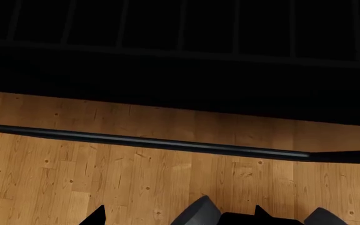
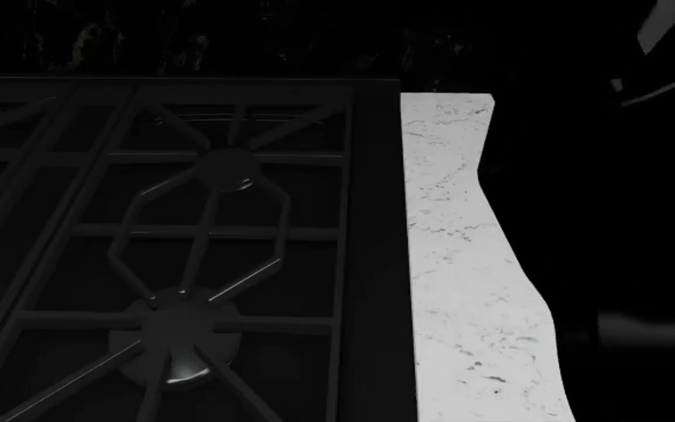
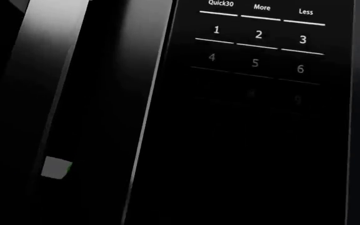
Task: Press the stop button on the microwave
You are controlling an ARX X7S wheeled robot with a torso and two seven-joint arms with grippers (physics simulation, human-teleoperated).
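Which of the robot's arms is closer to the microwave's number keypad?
The right. Its wrist camera looks straight at the keypad from close up. The left gripper hangs over a wooden floor, with no microwave in its view.

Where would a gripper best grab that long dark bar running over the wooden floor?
Probably mid-length on the bar, closing across its thin width and approaching from the camera's side. It is long, straight and slim, and wooden floor shows along both its edges, so there seems to be room around it.

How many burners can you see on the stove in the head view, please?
2: one burner farther from the robot, one nearer, both in the grate column beside the white counter. More may lie beyond the picture's left edge.
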